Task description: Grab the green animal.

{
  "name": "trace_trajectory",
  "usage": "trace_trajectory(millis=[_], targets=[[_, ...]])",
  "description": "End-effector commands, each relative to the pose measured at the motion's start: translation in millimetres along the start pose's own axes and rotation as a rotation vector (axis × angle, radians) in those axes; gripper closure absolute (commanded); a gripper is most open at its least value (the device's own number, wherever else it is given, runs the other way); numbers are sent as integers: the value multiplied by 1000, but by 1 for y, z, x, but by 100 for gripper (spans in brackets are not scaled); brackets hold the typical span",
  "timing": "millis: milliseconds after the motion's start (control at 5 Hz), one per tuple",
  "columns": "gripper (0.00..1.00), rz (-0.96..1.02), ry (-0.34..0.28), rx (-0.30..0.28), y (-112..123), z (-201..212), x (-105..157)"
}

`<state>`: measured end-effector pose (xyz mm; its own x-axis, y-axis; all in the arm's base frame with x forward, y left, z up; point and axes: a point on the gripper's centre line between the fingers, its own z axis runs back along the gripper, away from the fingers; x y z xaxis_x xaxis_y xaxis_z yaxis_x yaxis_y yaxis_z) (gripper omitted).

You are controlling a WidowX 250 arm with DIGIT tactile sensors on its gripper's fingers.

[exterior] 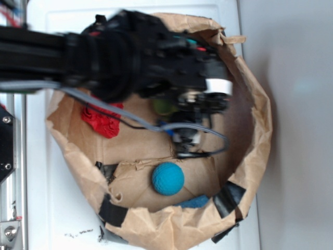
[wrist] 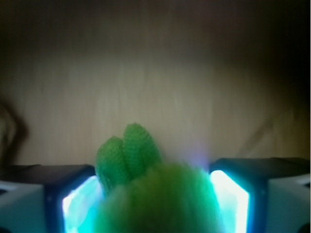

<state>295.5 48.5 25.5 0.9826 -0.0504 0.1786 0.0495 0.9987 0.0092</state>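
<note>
The green animal [wrist: 160, 204] fills the gap between my gripper's [wrist: 154, 194] two lit pads. Its fuzzy lime body touches both pads, and two little green feet [wrist: 127, 150] stick out ahead by the left pad. The jaws are closed on it from both sides. In the exterior view only a small green patch of the animal [exterior: 163, 107] shows beside the black gripper [exterior: 179, 112], which reaches down into the brown paper-lined bowl [exterior: 257, 130]. The rest of the toy is hidden under the arm.
A blue ball [exterior: 167, 178] lies on the bowl floor near the front. A red fabric lump [exterior: 102, 121] lies at the left, partly under the arm. A blue scrap [exterior: 196, 201] sits by the front wall. Torn paper walls with black tape ring the space.
</note>
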Motion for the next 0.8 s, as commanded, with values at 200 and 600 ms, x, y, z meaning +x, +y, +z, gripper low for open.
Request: trace_trajectory(millis=[200, 600], targets=[[100, 96, -26, -139, 5, 78, 15], [100, 126, -53, -89, -21, 163, -16]])
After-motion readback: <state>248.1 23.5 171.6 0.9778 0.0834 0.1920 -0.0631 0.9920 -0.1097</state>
